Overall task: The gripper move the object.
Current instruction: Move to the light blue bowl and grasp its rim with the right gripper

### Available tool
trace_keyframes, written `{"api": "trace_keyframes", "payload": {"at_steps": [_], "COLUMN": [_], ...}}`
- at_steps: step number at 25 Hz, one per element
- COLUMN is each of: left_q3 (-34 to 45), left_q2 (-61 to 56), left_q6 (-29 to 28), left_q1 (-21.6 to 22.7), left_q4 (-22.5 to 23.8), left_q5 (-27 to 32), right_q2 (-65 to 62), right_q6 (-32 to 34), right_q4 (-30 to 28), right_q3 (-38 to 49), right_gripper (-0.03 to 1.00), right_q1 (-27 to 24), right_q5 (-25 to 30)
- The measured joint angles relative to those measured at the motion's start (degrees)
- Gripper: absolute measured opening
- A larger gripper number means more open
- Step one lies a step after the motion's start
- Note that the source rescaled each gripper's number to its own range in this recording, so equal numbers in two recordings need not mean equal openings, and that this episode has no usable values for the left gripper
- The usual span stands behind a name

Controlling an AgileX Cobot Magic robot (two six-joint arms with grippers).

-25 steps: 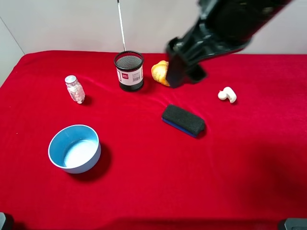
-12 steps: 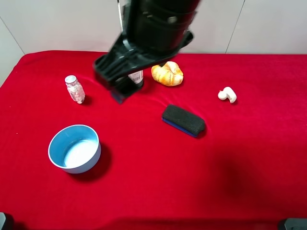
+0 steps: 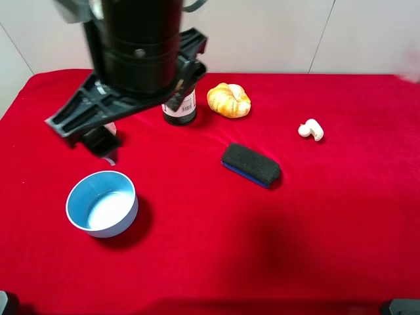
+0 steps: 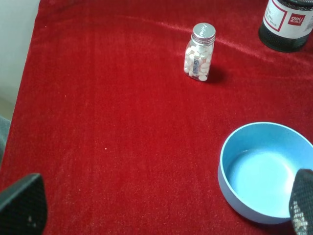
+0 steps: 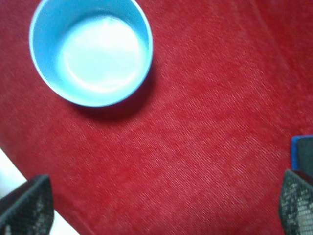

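Records large black angular-fingered right gripper (image 3: 134, 85) spread wide, empty, at 12 o'clock of round light-blue bowl (image 3: 102, 203), not touching. Notes left gripper (image 4: 162, 203) equally wide, holding nothing.

Looks like a robotics lab test station rather than a home or a shop. Shows 1 bench (image 3: 328, 249) draped in plain red velvet cloth, backed by bare white wall panels (image 3: 367, 33). Holds 6 unrelated props, set apart from each other like test pieces: a light-blue bowl (image 3: 102, 203), a small pill bottle (image 4: 199, 52), a black mesh cup (image 3: 180, 109) with a printed label, a bread roll (image 3: 229, 100), a black-and-blue eraser block (image 3: 251, 165) and a small white plastic piece (image 3: 311, 129). Adds a large black gripper (image 3: 134, 98) hanging over the cloth, plus black fingers (image 5: 24, 205) spread to the corners of 2 wrist-camera views aimed down at the bench.
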Motion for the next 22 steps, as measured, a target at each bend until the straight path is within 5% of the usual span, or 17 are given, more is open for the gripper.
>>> {"api": "trace_keyframes", "payload": {"at_steps": [22], "left_q3": [0.00], "left_q2": [0.00], "left_q6": [0.00], "left_q1": [0.00], "left_q4": [0.00], "left_q5": [0.00], "right_q2": [16.89], "right_q6": [0.89], "right_q4": [6.57], "right_q3": [-14.01], "right_gripper": [1.00], "right_q1": [0.08], "right_q5": [0.43]}}
